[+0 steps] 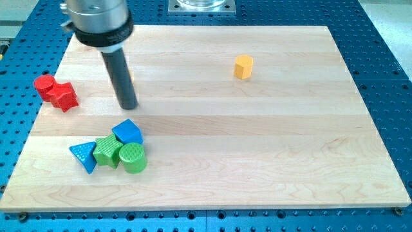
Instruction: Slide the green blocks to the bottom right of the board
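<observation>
Two green blocks lie at the view's lower left: a green cylinder (132, 158) and a green star-like block (107, 151) touching its left side. A blue cube (127, 133) touches them from above and a blue triangle (84, 156) sits against the star block's left. My tip (128, 106) is the lower end of the dark rod, a short way above the blue cube, apart from it.
Two red blocks (56, 91), touching each other, sit at the board's left edge. A yellow hexagonal block (243, 66) stands alone at the upper right of centre. The wooden board (270, 161) lies on a blue perforated table.
</observation>
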You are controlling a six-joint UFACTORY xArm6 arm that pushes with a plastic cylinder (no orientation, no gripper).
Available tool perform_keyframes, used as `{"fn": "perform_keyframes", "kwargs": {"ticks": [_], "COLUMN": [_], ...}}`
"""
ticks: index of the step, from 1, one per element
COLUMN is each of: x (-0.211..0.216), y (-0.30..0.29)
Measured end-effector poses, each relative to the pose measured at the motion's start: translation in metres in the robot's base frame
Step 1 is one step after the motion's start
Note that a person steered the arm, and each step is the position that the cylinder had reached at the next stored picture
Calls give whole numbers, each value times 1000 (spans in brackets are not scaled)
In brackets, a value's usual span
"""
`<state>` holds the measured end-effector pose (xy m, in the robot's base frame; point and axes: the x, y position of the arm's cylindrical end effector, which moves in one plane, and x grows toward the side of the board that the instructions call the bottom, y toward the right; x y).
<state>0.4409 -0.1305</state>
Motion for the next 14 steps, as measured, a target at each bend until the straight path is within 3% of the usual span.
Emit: {"fn": "perform_keyframes", "kwargs": {"ticks": [2,3,5,7,8,9,10,11,12,13,14], "x": [57,90,106,128,153,178,177,176,178,177,150], "y": [-58,-5,-31,41,-15,17,102,252,289,264,282]}}
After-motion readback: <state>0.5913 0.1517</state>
